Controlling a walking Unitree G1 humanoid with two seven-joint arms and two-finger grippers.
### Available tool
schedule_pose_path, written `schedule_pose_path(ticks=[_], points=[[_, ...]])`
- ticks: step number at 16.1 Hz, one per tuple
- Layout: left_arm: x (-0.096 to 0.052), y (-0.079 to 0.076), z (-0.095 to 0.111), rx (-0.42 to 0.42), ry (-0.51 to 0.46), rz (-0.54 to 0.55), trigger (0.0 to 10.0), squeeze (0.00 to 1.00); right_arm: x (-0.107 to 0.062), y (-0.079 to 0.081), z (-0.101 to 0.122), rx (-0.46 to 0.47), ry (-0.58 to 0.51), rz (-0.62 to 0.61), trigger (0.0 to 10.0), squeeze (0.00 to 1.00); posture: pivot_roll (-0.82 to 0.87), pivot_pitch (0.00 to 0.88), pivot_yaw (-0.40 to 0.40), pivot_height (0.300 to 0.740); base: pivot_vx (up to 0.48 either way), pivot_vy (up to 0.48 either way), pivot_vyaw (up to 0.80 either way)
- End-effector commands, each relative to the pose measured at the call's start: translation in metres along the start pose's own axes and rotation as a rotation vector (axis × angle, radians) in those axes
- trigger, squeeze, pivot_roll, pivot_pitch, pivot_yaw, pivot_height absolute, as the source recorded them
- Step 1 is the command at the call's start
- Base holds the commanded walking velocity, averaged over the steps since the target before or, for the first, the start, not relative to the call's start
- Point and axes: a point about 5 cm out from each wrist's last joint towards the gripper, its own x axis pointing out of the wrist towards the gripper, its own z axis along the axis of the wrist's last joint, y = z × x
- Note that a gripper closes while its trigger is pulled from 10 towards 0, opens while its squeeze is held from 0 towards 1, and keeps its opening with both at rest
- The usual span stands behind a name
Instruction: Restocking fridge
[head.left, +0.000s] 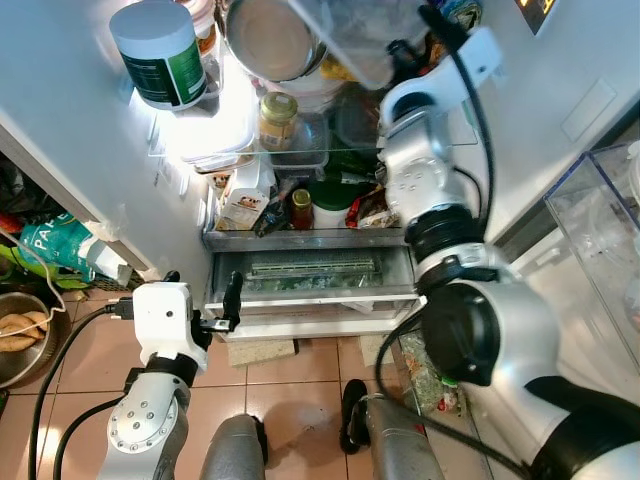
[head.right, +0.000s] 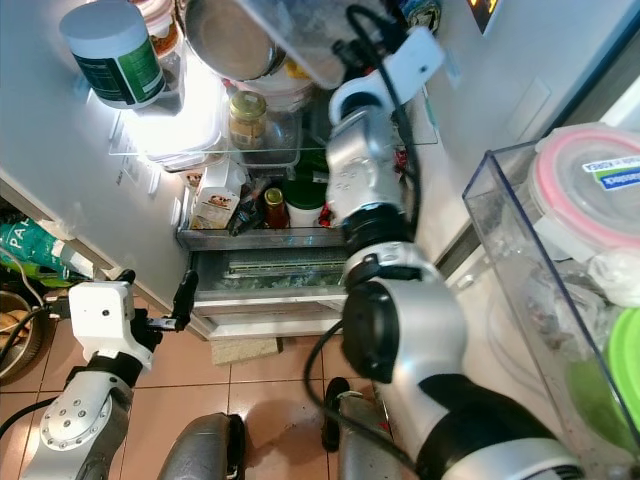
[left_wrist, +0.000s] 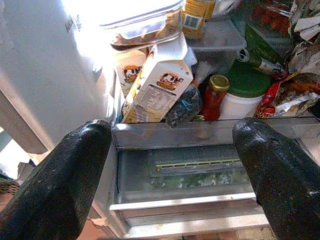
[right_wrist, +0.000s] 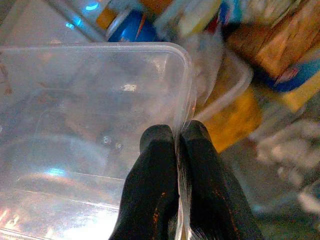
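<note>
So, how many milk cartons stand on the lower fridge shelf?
2. One milk carton leans at the front of the lower shelf, beside the gold-capped bottle; a second carton stands behind it. Others may be hidden.

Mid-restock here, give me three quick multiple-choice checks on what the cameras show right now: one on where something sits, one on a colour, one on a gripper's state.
1. Where does the milk carton stand?
A. on the floor tiles
B. on the fridge shelf just above the drawer
C. in the door bin

2. What colour is the lid of the white tub beside the small gold-capped jar?
A. green
B. blue
C. yellow

3. What is the right gripper doing?
A. hanging open and empty
B. shut on a bottle
C. shut on the wall of a clear plastic container

Answers: 1 B, the carton leans on the shelf over the drawer. 2 A, the left wrist view shows a green lid. 3 C, both fingers pinch the container's thin wall. The left gripper is open, facing the drawer.
</note>
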Motion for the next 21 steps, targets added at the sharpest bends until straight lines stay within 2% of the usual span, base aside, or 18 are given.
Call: schedule_pose_path(ticks=[1,2,3,7,8,13,14,15,21], points=[[-0.004,0.002,-0.002,0.012,0.013,0.015,10.0,0.00,-0.002,0.004,-0.005,0.030,0.018,-0.007,10.0,0.00,0.22,0.269,0.008,0.740,0.000,0.000,0.00],[-0.005,0.001,-0.002,0.012,0.015,0.014,10.0,0.00,-0.003,0.014,-0.010,0.082,0.034,0.003,10.0,0.00,0.22,0.273,0.008,0.740,0.000,0.000,0.00],[-0.007,0.000,-0.002,0.012,0.016,0.014,10.0,0.00,-0.004,0.018,-0.011,0.095,0.038,0.008,10.0,0.00,0.23,0.278,0.006,0.740,0.000,0.000,0.00],[-0.012,-0.002,-0.002,0.001,0.022,0.020,10.0,0.00,-0.005,0.036,-0.016,0.109,0.056,0.048,10.0,0.00,0.22,0.303,-0.011,0.740,0.000,0.000,0.00],[-0.014,-0.003,-0.003,-0.010,0.027,0.030,10.0,0.00,-0.005,0.038,-0.017,0.064,0.052,0.062,10.0,0.00,0.22,0.311,-0.017,0.740,0.000,0.000,0.00],[-0.020,-0.008,-0.002,-0.028,0.035,0.039,10.0,0.00,0.001,0.037,-0.010,0.038,0.044,0.053,10.0,0.00,0.21,0.339,-0.040,0.740,0.000,0.000,0.00],[-0.021,-0.009,-0.002,-0.033,0.036,0.045,10.0,0.00,0.002,0.040,-0.008,0.027,0.036,0.066,10.0,0.24,0.21,0.345,-0.049,0.740,0.000,0.000,0.00],[-0.022,-0.010,-0.003,-0.037,0.038,0.050,10.0,0.00,0.002,0.041,-0.007,0.012,0.033,0.084,10.0,1.00,0.21,0.347,-0.056,0.740,0.000,0.000,0.00],[-0.023,-0.010,-0.003,-0.042,0.040,0.056,10.0,0.00,0.002,0.043,-0.008,0.006,0.034,0.093,10.0,1.00,0.21,0.347,-0.061,0.740,0.000,0.000,0.00]])
